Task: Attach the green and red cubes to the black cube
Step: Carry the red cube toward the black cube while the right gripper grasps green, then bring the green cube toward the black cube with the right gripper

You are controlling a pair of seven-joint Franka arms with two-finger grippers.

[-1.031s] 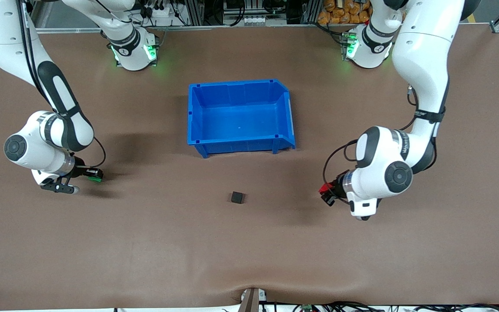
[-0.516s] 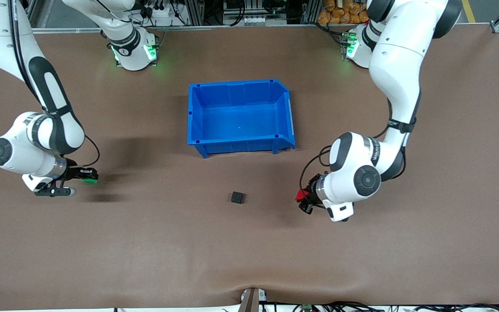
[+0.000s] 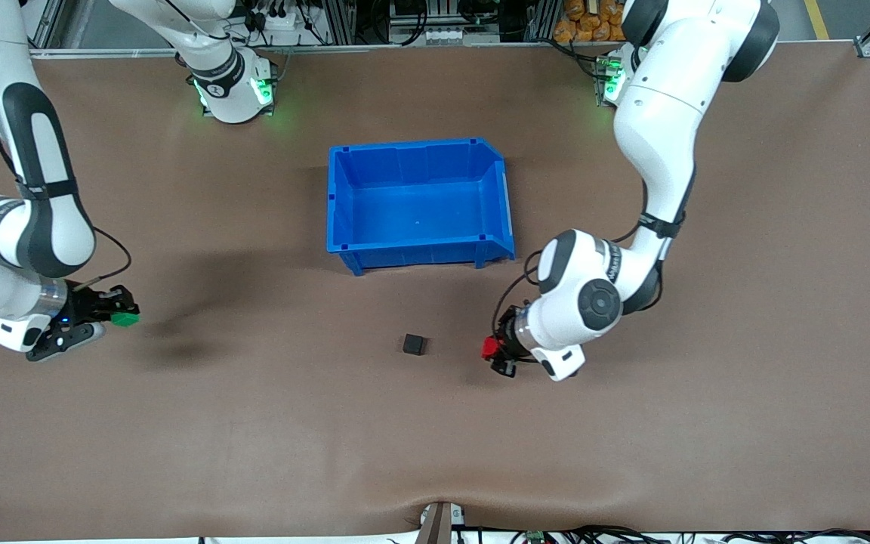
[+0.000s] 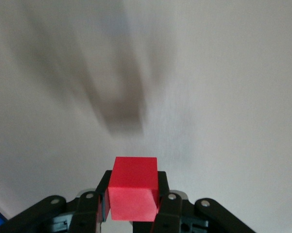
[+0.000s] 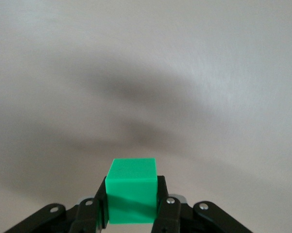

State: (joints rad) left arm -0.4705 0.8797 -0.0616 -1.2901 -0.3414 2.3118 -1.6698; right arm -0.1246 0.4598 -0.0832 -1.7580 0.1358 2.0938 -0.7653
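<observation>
Left gripper: the left gripper [image 3: 492,357] hung low over the worktop at centre-right of the front frame, its jaws pinching the red cube [image 3: 489,347], which we also saw clamped in the left wrist view [image 4: 133,188].

Right gripper: we had the right gripper [image 3: 114,313] at the left edge of the front frame, over bare worktop, jaws clamped on the green cube [image 3: 124,319], filling the bottom of the right wrist view [image 5: 131,197].

Black cube: the black cube [image 3: 414,344] sat loose on the worktop [image 3: 631,453] just below centre of the frame, below the blue bin [image 3: 344,196], with the red cube close beside it on its right in the frame and the green one well apart at the left.

Risk one: nothing pinned the black cube, so we reckoned a sideways press from the red cube alone could shove it along rather than join to it.

Risk two: a face meeting off-square or too high could skew the black cube or ride over its edge.

Risk three: with the green cube so far off, we judged no counter-press was ready.

Surface: a brown matte sheet covered the worktop, soft shadows under both arms, a slight ripple at bottom centre.

Room: cables, aluminium framing and orange clutter lined the top edge.
</observation>
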